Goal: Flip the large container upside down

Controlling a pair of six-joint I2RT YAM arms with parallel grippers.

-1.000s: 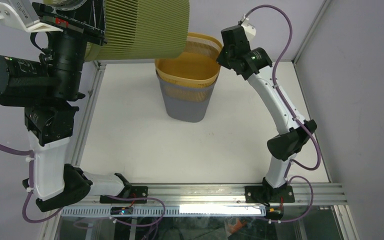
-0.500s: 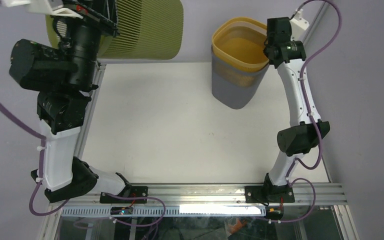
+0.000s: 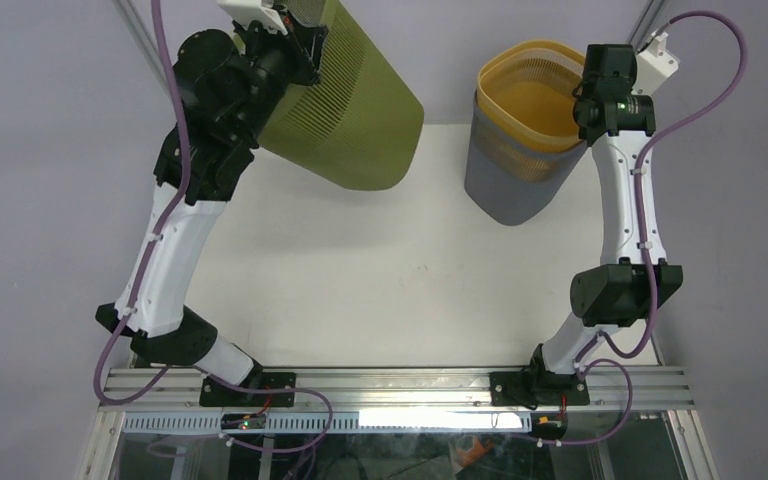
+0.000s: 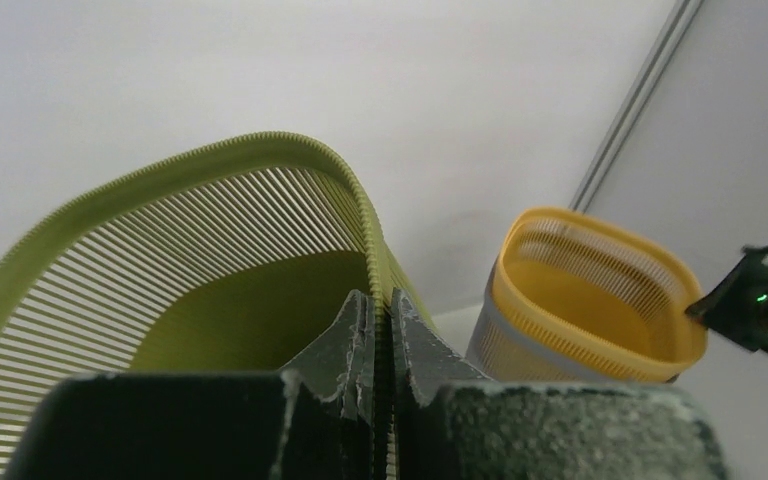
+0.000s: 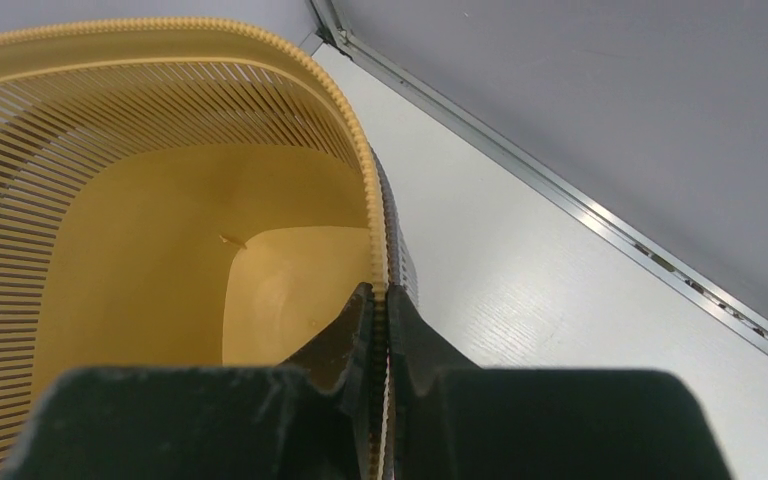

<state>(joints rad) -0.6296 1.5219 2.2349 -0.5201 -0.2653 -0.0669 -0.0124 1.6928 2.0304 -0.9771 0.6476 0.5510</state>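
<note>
The large green container hangs tilted from the left gripper, whose jaws pinch its slatted rim; its closed base slants away from the fingers, over the table. The right gripper pinches the rim of the yellow basket, which is nested in a grey basket beneath it.

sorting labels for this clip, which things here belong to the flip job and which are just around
Job: green basket, lifted and tilted, its rim pinched by the left gripper.

Just around: yellow basket nested in the grey basket, rim pinched by the right gripper; table.
</note>
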